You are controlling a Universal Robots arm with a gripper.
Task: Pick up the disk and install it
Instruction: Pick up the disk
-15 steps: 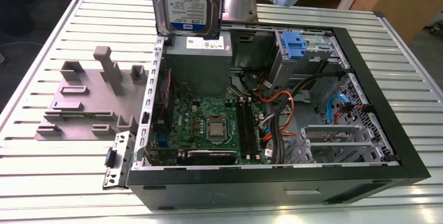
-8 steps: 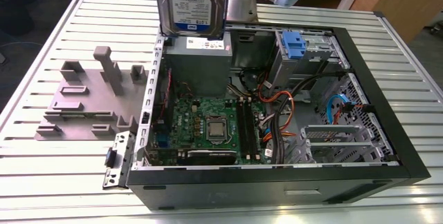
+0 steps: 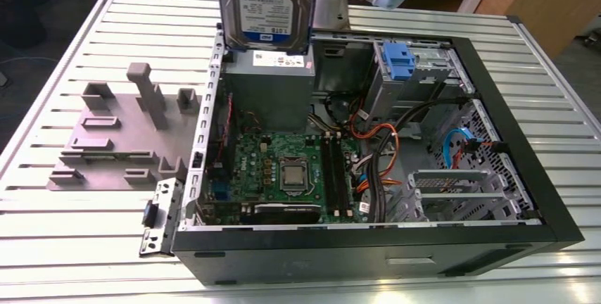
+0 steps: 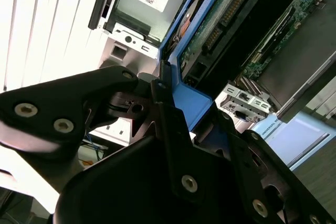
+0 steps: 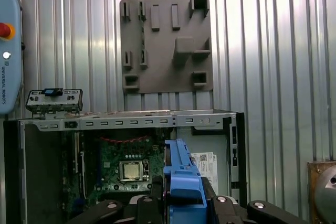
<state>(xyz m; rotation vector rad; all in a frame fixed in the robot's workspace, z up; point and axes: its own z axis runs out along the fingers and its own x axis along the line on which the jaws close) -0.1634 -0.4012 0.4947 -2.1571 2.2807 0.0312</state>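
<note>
Black claw (image 4: 190,109) is clamped on the blue-railed silver-grey metal disk (image 3: 266,5), holding it upright over the open black computer case (image 3: 376,249), with the grey power-supply box (image 3: 272,91) right underneath.

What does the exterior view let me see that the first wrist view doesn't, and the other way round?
The exterior view adds the disk's labelled face, held upright above the open computer case, plus the blue latch on the drive cage and orange cables. The first wrist view adds the gripper clamped on the disk's blue rail, seen edge-on, and a red button on a grey-blue panel. Both share the disk, the grey fixture plate, the motherboard and the slatted table.
</note>
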